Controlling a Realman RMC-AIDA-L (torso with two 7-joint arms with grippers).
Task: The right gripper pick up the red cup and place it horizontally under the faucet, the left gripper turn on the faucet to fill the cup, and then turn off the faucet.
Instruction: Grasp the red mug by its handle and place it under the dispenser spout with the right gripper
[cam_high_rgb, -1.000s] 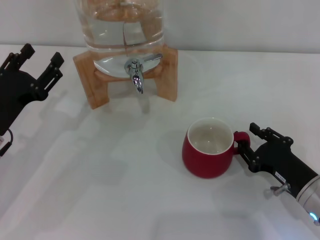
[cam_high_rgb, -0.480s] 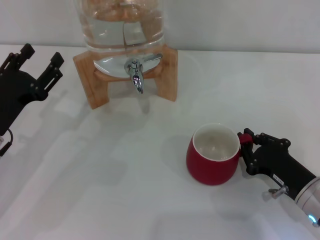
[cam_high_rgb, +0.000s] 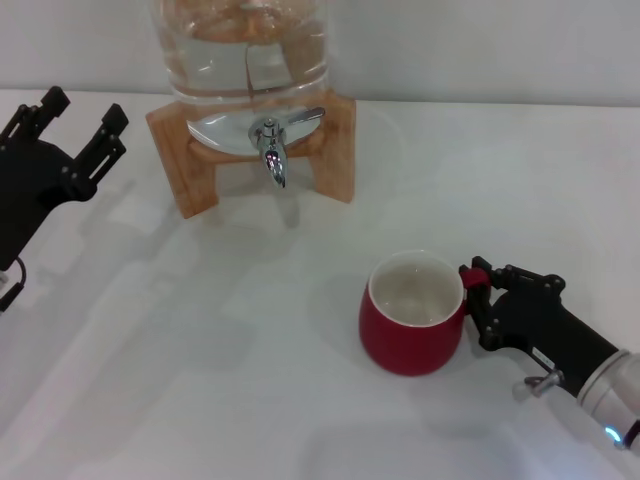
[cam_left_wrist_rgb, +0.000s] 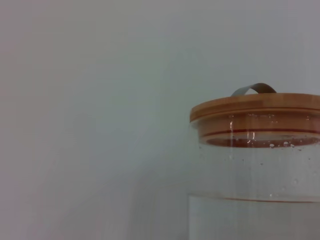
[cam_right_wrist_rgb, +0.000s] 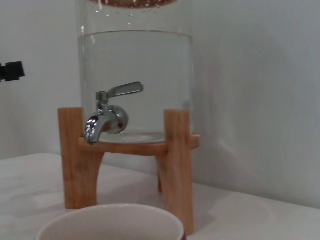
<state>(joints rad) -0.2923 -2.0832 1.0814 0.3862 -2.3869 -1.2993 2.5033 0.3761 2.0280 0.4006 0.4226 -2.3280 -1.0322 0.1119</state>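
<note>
Right end effector (cam_high_rgb: 478, 292) grips the red cup (cam_high_rgb: 411, 313) handle — cup upright.

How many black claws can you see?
2. The left claw is at the table's left edge, beside the wooden stand. The right claw is at the red cup, on its handle.

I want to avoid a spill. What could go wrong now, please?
The right hand holds the red cup only by its handle, so the cup may tilt or swing. The cup is not under the faucet yet, so opening it early would wet the table.
</note>
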